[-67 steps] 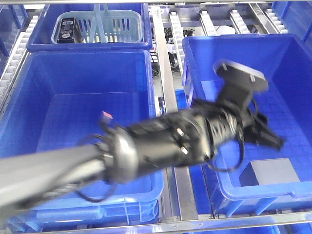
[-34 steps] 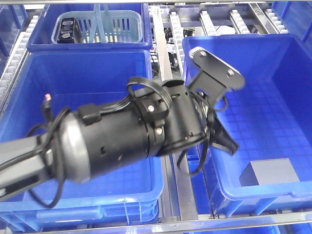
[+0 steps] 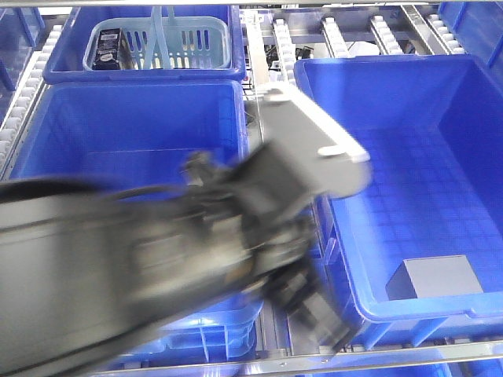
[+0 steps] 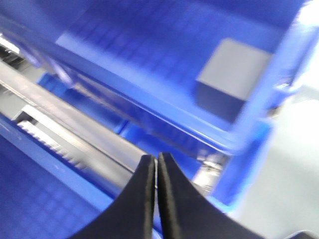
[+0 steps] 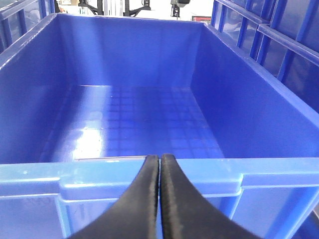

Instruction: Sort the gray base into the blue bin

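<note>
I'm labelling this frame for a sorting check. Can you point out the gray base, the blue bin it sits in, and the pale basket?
gray base (image 3: 440, 275): front view, its top face.
blue bin (image 3: 346, 228): front view, its left wall.
pale basket (image 3: 206, 43): front view, its slotted right side.

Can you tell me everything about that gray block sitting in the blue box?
The gray base is a plain, matte gray block with flat sides and sharp edges, and no marks on it. It rests flat on the grid-patterned floor of the blue bin on the right, in the near corner, close to the front wall. From the left wrist camera its top looks smooth; no recess shows from here. Nothing holds it: the left gripper is shut, empty and outside the bin.
</note>
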